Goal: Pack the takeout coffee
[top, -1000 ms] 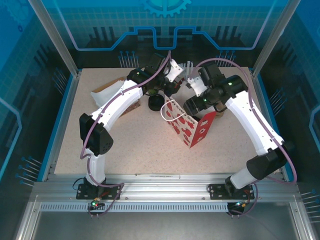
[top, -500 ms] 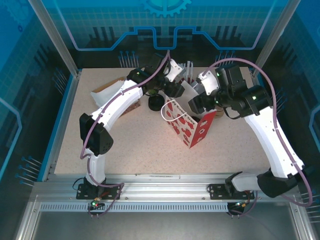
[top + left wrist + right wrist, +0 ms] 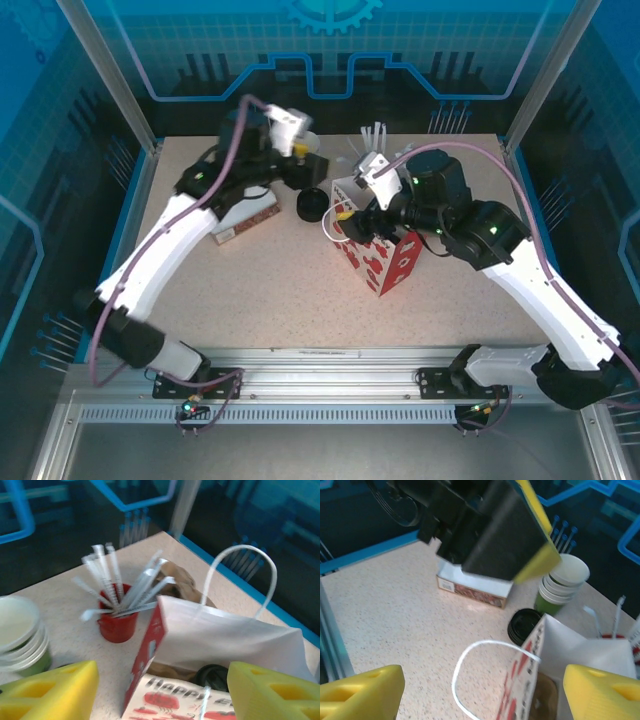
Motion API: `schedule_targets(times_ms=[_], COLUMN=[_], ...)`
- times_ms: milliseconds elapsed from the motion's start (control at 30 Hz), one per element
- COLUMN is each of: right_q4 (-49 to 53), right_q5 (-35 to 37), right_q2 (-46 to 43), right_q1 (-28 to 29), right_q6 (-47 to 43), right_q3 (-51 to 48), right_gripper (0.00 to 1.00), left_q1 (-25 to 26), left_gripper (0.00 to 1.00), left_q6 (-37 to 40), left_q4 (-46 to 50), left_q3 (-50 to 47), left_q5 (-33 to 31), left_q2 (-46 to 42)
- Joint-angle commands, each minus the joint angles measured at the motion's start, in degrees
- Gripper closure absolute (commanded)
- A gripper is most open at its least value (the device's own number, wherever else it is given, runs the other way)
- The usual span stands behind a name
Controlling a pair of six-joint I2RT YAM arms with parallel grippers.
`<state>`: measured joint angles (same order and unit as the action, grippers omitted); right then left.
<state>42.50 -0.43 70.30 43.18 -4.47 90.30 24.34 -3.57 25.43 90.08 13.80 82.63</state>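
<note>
Coffee cup (image 3: 212,674) inside bag (image 3: 225,640); left pincer (image 3: 160,690) wide, right pincer (image 3: 484,691) wide, both empty

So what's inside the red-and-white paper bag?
A round black lid shows in the open mouth of the bag, likely the coffee's. The cup under it is hidden by the bag walls.

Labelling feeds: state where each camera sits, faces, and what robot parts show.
Top external: above, behind bases, facing down on the speckled table; white left arm, right arm.
Left wrist: faces across at the red-and-white paper bag and red cup of white straws; own yellow jaws.
Right wrist: faces down at the round black plastic lid; own jaws.
Wrist views share the bag.
</note>
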Motion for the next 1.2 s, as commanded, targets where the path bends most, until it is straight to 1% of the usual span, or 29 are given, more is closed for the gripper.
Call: schedule_targets(times_ms=[0, 100, 200, 367, 433, 533, 600, 700, 767, 900, 1000, 1167], right_q4=[-7.2, -8.8, -9.3, -8.3, -8.6, -9.1, -9.1, -10.2, -10.9, -10.3, -10.4, -10.2], right_q5=[-1.2, -2.8, -2.5, 1.3, 1.4, 1.3, 0.1, -2.4, -2.2, -0.1, 2.6, 3.6], right_q2=[1.7, 3.3, 5.2, 7.3, 7.5, 7.9, 8.8, 10.1, 10.7, 11.7, 11.6, 10.6], right_q1=[2.0, 2.6, 3.2, 3.6, 3.5, 3.7, 4.0, 5.1, 6.0, 6.2, 6.2, 6.0], right_q6=[-0.9, -0.2, 0.9, 2.1, 2.3, 2.1, 1.3, 0.4, 0.0, -0.6, -0.5, -0.5], right_q3=[-1.1, -1.5, -1.6, -1.2, -1.9, -2.9, -2.5, -2.0, -1.9, -2.0, -2.6, -2.9], right_gripper=[0.16, 0.16, 0.16, 0.15, 0.15, 0.14, 0.15, 0.14, 0.14, 0.14, 0.14, 0.13], left_q1=[-6.4, -10.6, -12.4, -12.4, -12.4, -12.6, -13.3, -15.4, -16.9, -20.1, -21.7, -24.1], left_gripper=[0.32, 0.32, 0.32, 0.33, 0.32, 0.32, 0.32, 0.32, 0.32, 0.33, 0.33, 0.32], left_q6=[-11.8, -14.9, -15.0, -13.7, -12.2, -9.5, -8.6, -8.7, -8.8, -9.5, -9.5, -9.3], left_q4=[-9.8, -11.7, -10.9, -9.0, -9.0, -7.6, -7.6, -7.9, -7.8, -5.9, -5.6, -4.5], left_q3=[-12.6, -20.5, -24.5, -26.2, -26.9, -26.2, -25.8, -24.9, -23.9, -21.5, -20.7, -19.5], left_q5=[-0.2, -1.9, -4.6, -7.1, -9.7, -15.5, -17.1, -17.3, -17.1, -17.2, -17.2, -17.3], left_q2=[-5.9, -9.3, -8.8, -4.2, -3.1, -1.3, 0.0, 2.4, 4.3, 8.5, 9.9, 12.5])
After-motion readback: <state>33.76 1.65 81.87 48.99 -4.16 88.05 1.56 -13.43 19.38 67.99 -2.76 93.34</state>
